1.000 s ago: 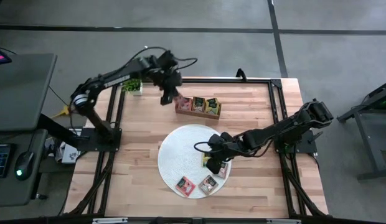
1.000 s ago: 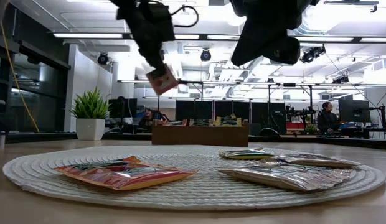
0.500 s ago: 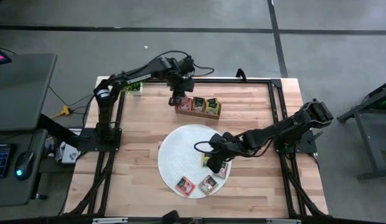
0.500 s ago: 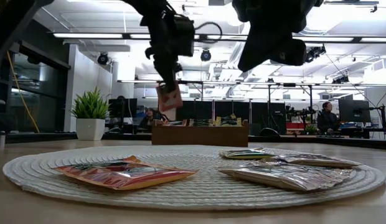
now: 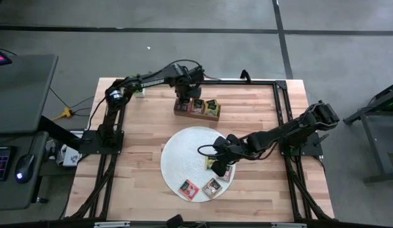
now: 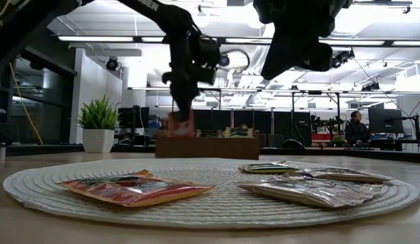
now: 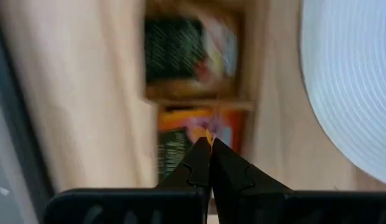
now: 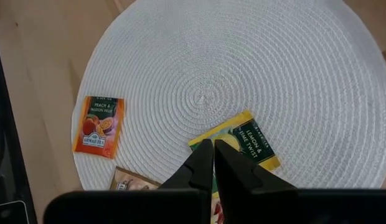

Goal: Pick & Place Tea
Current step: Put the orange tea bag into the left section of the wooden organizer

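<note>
The left gripper, pinched shut on a red tea packet, has swung in from the eleven o'clock side of the wooden tray and dropped. A second ago it hung high over the table; now it sits low at the tray's nine o'clock end, the packet hanging at the tray's top edge. The tray itself has shifted slightly toward nine o'clock.

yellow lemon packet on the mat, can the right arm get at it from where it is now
Probably yes. The right gripper, shut and empty, hangs well above the yellow lemon packet on the white mat, with nothing between them. It would have to open first.
</note>
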You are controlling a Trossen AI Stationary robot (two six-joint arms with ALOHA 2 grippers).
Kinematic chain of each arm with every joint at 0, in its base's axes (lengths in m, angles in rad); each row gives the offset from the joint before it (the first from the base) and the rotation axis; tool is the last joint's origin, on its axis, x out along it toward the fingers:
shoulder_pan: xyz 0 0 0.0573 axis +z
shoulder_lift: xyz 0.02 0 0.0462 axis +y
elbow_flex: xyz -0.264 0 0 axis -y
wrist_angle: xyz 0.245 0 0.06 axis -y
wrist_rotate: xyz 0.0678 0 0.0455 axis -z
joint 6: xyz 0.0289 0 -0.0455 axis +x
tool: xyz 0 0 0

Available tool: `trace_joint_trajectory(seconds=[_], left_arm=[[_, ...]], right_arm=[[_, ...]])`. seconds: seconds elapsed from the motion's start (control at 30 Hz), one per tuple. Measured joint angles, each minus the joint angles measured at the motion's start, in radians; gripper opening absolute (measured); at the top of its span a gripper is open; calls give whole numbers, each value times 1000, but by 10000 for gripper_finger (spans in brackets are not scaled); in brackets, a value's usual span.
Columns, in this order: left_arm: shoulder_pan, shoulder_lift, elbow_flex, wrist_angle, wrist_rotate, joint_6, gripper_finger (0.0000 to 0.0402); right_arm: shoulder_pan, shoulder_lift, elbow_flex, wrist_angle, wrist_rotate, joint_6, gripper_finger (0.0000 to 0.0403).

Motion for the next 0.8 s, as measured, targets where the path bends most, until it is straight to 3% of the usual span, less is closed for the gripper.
trace_joint_trajectory(seconds=[0.47,0.8], left_arm=[[-7,3,-4,-29,-73,-63,0],[-9,3,-4,-62,-64,-66,3]], right_arm=[[1,0,0,-5,0,-2,16],[1,0,0,-7,0,-10,17]])
